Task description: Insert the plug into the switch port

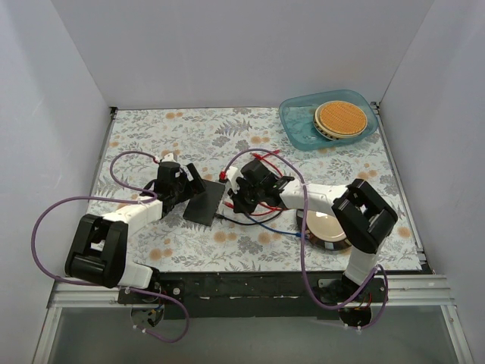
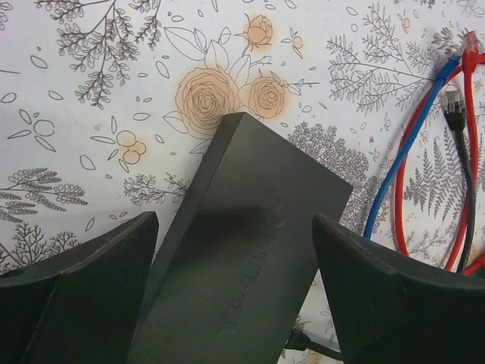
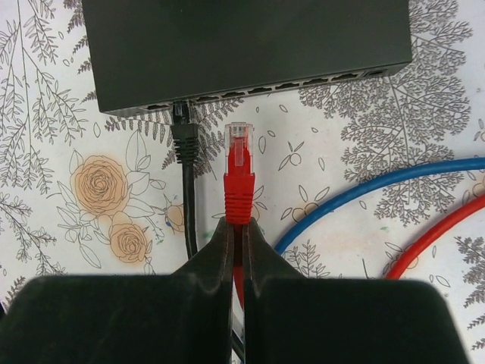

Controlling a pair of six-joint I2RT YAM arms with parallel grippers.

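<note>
1. The right gripper (image 3: pixel 236 227) had its fingers clamped on the red plug (image 3: pixel 239 163), which pointed at the switch port (image 3: pixel 231 95), near but apart.
2. The left gripper (image 2: pixel 235 220) held its fingers apart over the black box (image 2: pixel 242 258).

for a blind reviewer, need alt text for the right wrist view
The right gripper pinches a red ethernet plug by its boot, tip aimed at the black network switch's port row but short of it. A black cable sits in a port to its left.
</note>
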